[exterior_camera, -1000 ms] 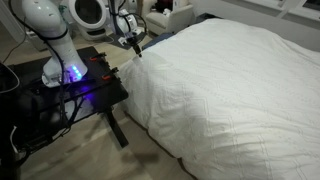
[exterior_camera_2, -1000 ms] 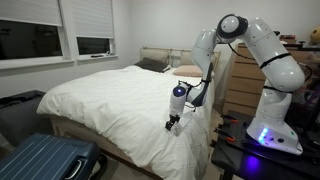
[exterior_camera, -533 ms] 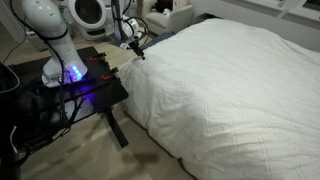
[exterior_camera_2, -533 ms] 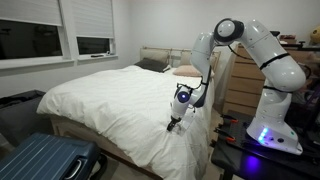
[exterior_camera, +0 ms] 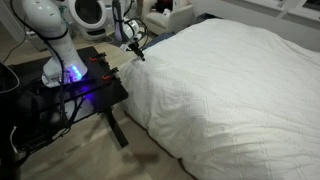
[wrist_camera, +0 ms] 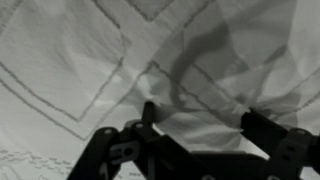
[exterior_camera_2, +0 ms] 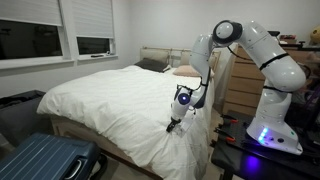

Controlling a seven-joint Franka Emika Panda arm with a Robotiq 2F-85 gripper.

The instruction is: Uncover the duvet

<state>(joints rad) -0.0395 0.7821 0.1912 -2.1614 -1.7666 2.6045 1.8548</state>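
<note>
White duvet [exterior_camera_2: 110,100]; gripper [exterior_camera_2: 171,126] @ edge, jaws apart.

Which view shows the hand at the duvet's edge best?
The wrist view: the hand fills the bottom, its fingers spread over the wrinkled duvet. In both exterior views the hand is small at the duvet's side edge; contact cannot be judged.
</note>
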